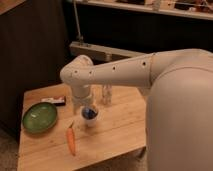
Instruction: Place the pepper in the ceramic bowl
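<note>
The pepper [71, 141], small, slim and orange with a green stem end, lies on the wooden table [115, 135] near its front edge. The ceramic bowl [40, 117], shallow, round and green, sits at the table's left, apart from the pepper. My white arm reaches in from the right and bends down over the table's middle. The gripper [81, 109] hangs at its end, just above and right of the pepper, next to a small white cup. It is to the right of the bowl.
A small white cup with a blue inside [90, 115] stands beside the gripper. A dark flat packet [55, 101] lies behind the bowl. A clear bottle [106, 94] stands at the back. My arm's bulk covers the table's right side.
</note>
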